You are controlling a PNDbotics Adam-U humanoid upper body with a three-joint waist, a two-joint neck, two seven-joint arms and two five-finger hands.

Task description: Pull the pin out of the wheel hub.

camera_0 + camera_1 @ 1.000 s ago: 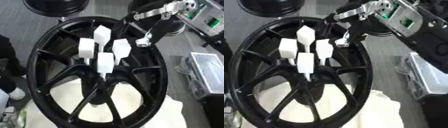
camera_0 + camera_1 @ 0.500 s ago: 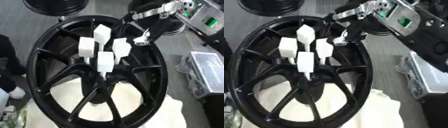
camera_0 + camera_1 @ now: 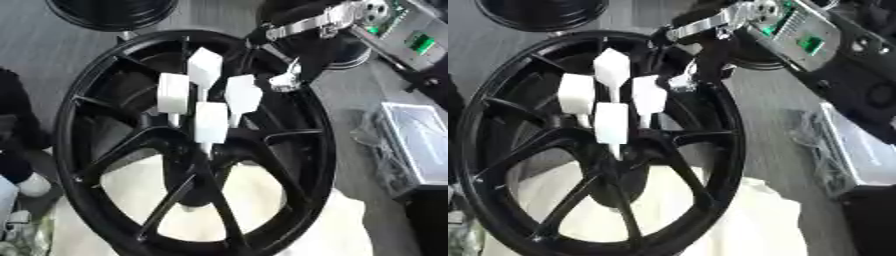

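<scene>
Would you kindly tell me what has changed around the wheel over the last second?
The right robot hand has stayed about where it was, near the four white pins. It now hangs just right of the nearest pin, not visibly gripping any. The pins stand in the hub as before, and the wheel has not shifted. The left robot hand is out of view.

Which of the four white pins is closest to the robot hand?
The rightmost pin, on the hub's right side. The right robot hand sits just to its upper right by the wheel rim; the other three stand farther left or lower.
</scene>
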